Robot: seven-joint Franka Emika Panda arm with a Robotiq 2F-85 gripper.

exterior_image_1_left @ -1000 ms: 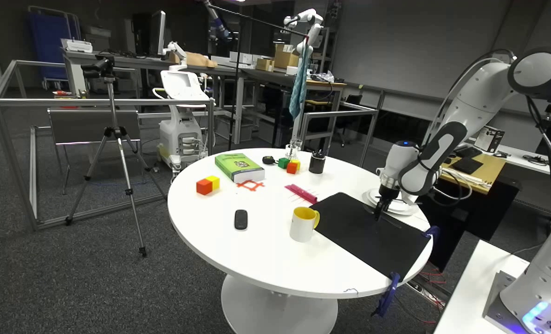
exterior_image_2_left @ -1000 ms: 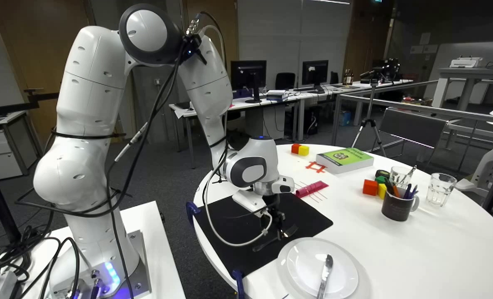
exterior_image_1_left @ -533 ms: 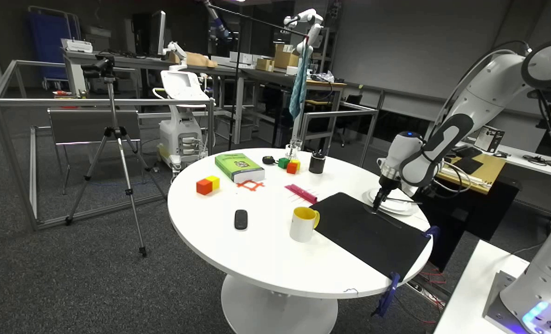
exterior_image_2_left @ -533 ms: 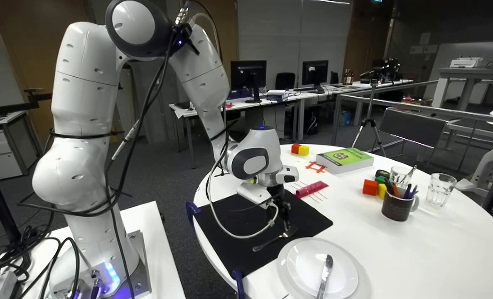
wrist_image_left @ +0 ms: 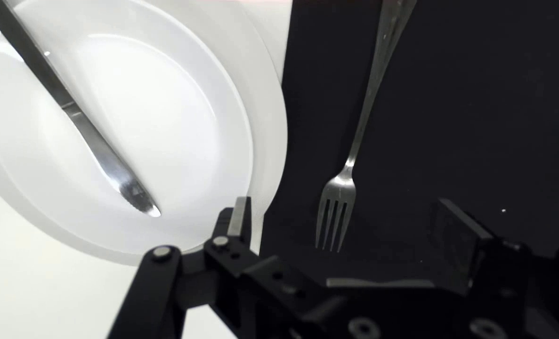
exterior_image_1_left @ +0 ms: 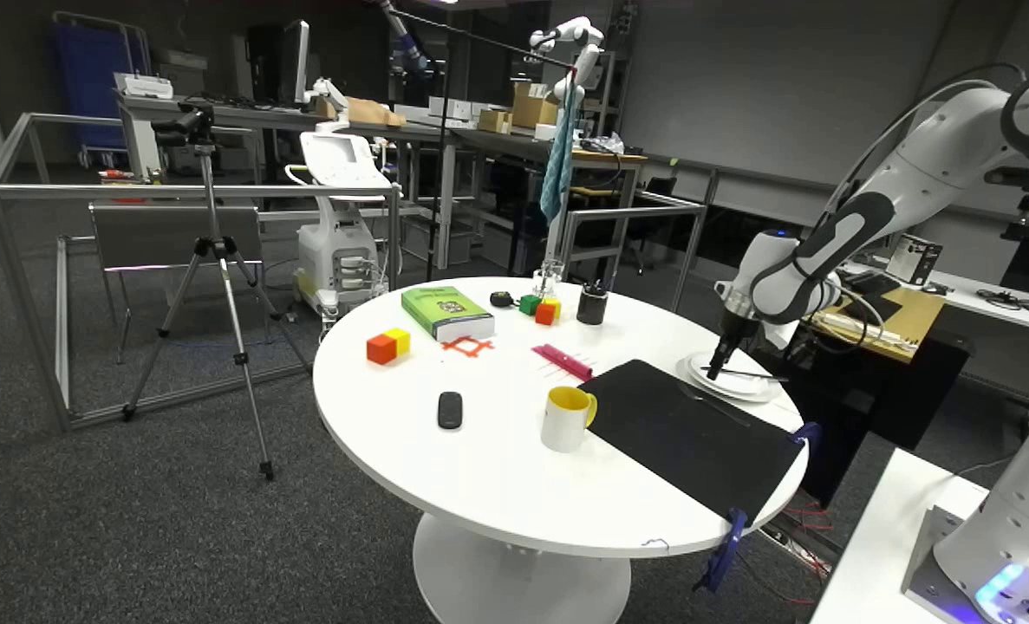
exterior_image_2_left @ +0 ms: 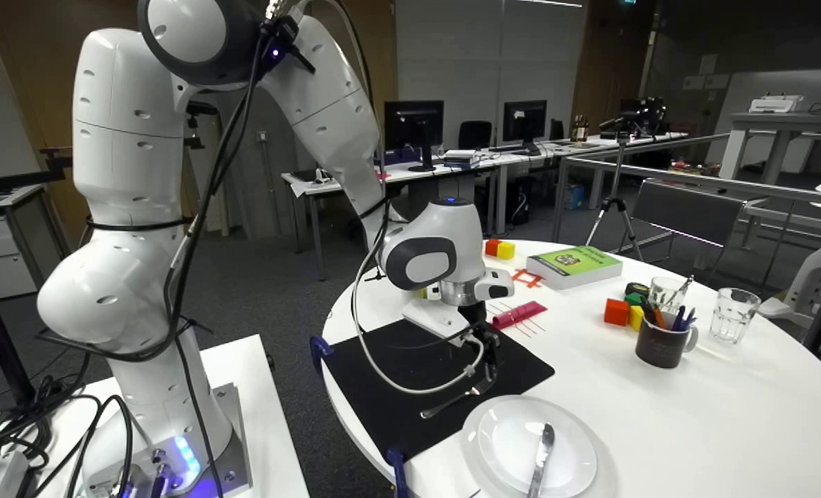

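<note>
Four-tined fork lies on the black mat, beside stacked plates, tines towards the gripper, long axis running slightly askew between its widely parted, empty fingers in wrist view.

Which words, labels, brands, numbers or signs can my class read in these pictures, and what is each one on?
None can be read with certainty.
Green book: lettering on its cover, too blurred to read.
Box on the far desk: print too small to read.
Monitor: small pale label, too small to read.
Dark mug holding pens: any print is too faint to tell.
Fork, knife and plates: no lettering shows.
</note>
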